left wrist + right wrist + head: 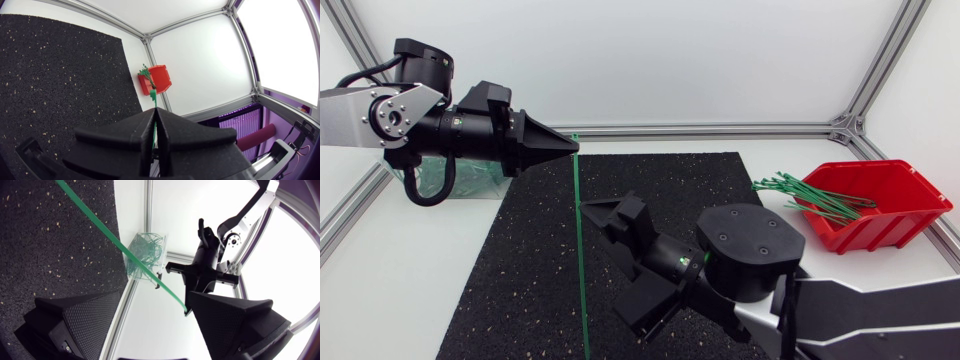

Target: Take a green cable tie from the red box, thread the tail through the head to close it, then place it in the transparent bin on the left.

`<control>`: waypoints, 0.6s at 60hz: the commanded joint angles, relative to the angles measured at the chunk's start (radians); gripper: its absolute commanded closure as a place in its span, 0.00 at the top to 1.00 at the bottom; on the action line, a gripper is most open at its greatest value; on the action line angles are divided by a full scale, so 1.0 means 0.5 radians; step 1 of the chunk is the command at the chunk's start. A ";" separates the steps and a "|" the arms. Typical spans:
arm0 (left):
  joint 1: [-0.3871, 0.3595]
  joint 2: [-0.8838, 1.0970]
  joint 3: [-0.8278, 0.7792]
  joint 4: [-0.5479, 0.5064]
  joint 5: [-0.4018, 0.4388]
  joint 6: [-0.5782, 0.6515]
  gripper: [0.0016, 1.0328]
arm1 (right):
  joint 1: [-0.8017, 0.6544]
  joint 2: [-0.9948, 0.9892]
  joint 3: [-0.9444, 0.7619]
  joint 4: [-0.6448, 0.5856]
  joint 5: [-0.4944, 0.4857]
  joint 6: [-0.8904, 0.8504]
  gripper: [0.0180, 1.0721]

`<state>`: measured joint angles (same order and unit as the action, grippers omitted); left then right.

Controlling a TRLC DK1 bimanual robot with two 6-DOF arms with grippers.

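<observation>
My left gripper (572,147) is shut on a green cable tie (582,260) near its upper end, and the tie hangs straight down over the black mat (530,250). In the left wrist view the tie (155,102) pokes out past the shut fingertips. My right gripper (607,265) stands open well above the mat, just right of the hanging tie. In the right wrist view the tie (120,245) slants across ahead of the open fingers (235,325), its end close to one fingertip. The red box (880,210) holds several green ties (810,195). The transparent bin (145,255) is behind the left arm.
The mat covers the table's middle. The red box (160,80) stands at the far right, off the mat. The transparent bin (470,180), with closed ties in it, is at the far left, partly hidden by my left arm. Aluminium frame rails (720,130) run along the table's edges.
</observation>
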<state>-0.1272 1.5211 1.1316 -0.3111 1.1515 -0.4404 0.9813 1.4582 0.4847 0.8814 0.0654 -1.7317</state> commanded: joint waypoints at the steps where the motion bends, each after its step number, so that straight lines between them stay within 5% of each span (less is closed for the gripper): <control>1: 0.006 0.053 0.078 -0.053 0.026 0.089 0.03 | -0.051 0.066 -0.027 0.099 -0.088 -0.181 0.95; 31: 0.021 0.161 0.209 -0.246 0.029 0.258 0.03 | -0.125 0.191 0.046 0.112 -0.425 -0.390 0.95; 36: 0.027 0.188 0.252 -0.283 0.029 0.276 0.03 | -0.156 0.216 -0.027 0.130 -0.668 -0.488 0.93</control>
<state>-0.1223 1.5845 1.2163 -0.4301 1.1519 -0.3309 0.9123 1.5391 0.4938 0.9249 -0.2085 -1.9171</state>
